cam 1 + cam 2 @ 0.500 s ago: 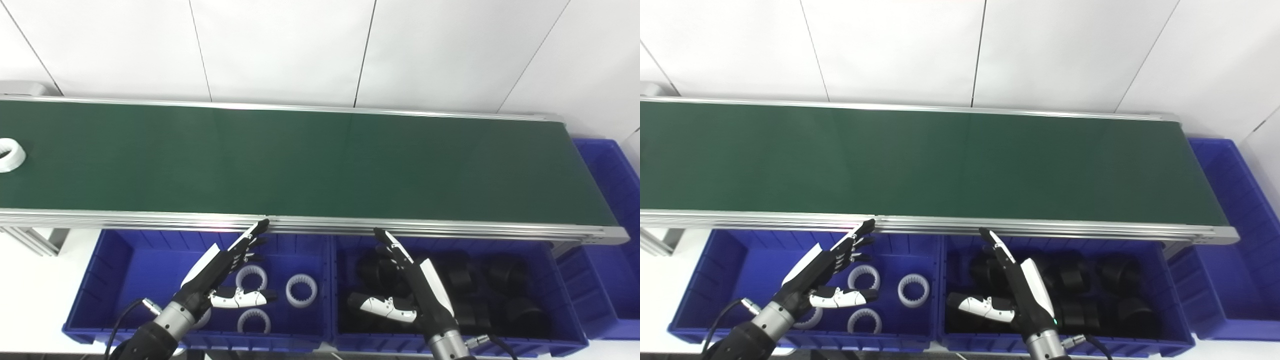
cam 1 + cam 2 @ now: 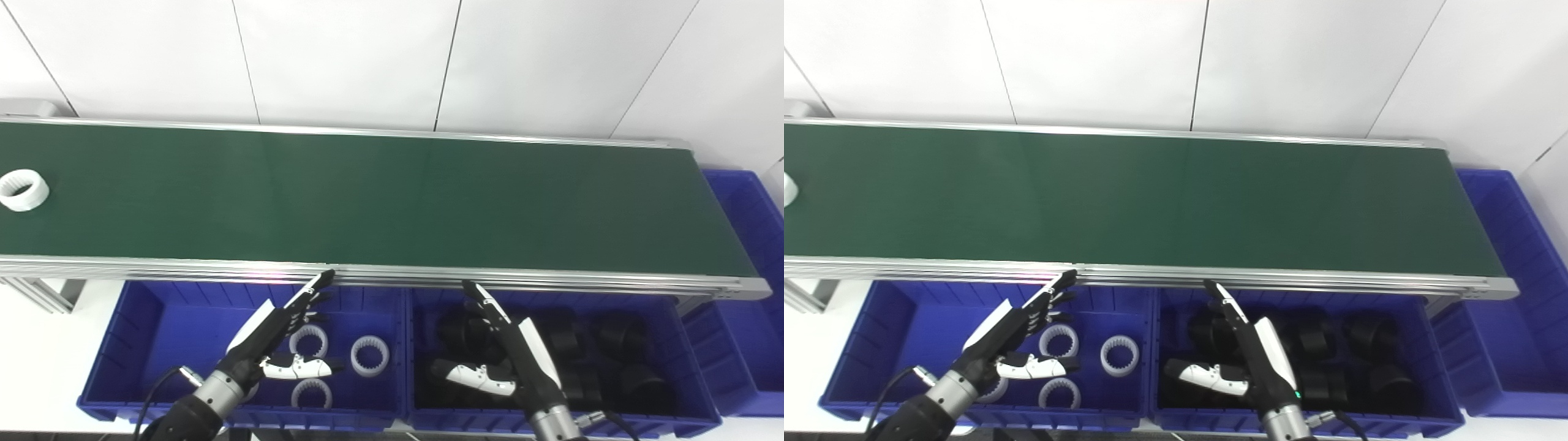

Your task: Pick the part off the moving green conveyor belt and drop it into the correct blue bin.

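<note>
Ring [image 2: 23, 190] white, far left on belt [image 2: 392, 196] | left hand [image 2: 275, 331] over left bin [image 2: 135, 343], fingers spread, empty | right hand [image 2: 508, 349] over right bin [image 2: 692, 392], fingers spread, empty

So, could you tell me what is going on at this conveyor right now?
A white ring part sits at the far left of the green belt. Both hands, left hand and right hand, are open and empty over the blue bins: the left bin with white rings, the right bin with black parts.
</note>
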Controlling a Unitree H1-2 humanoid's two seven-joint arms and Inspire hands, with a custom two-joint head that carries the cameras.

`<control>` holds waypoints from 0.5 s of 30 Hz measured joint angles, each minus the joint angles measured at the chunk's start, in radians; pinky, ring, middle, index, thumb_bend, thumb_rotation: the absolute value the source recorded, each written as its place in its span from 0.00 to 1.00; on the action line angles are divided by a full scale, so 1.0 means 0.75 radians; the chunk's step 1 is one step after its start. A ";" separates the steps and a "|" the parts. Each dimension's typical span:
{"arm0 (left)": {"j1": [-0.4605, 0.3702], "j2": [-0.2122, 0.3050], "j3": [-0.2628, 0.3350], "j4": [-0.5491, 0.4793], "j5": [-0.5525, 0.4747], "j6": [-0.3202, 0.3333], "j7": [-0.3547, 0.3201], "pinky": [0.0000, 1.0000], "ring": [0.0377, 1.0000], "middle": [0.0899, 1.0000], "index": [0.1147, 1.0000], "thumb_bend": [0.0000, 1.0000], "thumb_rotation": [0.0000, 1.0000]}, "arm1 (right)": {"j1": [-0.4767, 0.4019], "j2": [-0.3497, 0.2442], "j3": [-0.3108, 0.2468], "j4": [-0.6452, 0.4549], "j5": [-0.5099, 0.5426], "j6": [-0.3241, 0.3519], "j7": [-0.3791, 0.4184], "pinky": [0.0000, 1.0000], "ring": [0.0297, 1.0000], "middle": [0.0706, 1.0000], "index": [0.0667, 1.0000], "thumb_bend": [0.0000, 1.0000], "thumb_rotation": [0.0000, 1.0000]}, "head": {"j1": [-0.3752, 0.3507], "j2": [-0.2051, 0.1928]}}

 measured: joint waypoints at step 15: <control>-0.001 -0.069 -0.040 0.086 0.091 -0.021 0.067 0.75 0.90 0.96 0.94 0.82 0.26 | 0.015 -0.070 -0.034 0.013 0.060 -0.042 0.000 0.80 0.88 0.91 0.93 0.70 0.32 | 0.198 -0.127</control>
